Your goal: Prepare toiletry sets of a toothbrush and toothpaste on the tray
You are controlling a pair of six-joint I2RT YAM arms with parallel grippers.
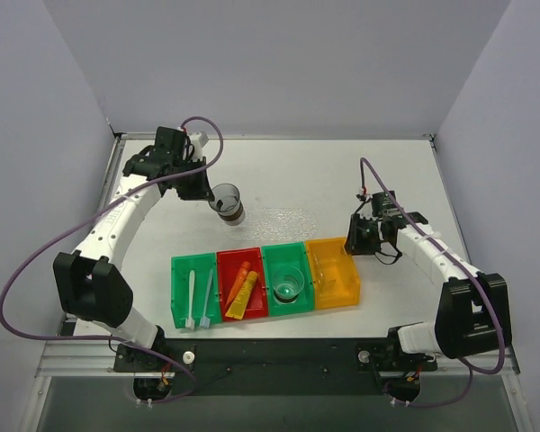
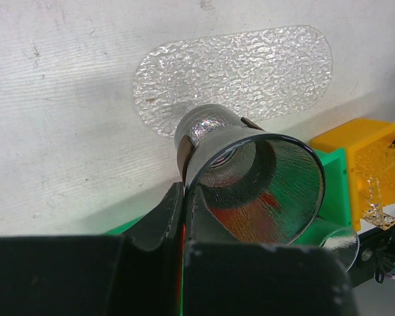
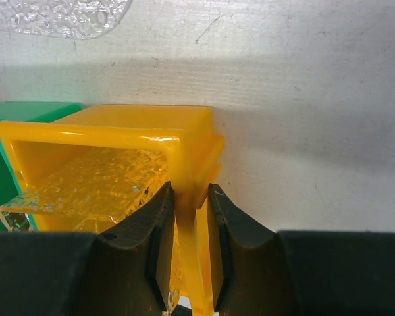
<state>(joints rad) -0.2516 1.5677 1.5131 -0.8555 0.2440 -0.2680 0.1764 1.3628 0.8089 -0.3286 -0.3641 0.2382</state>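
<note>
While the right gripper is clamping the wall of the orange bin, the left gripper, pinching the clear cup by its rim, should be lowering it level near the tray, toothbrushes and tubes lying in bins.

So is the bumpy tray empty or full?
Empty. Nothing lies on the tray; the toothbrushes are in the left green bin and the tubes in the red bin.
</note>
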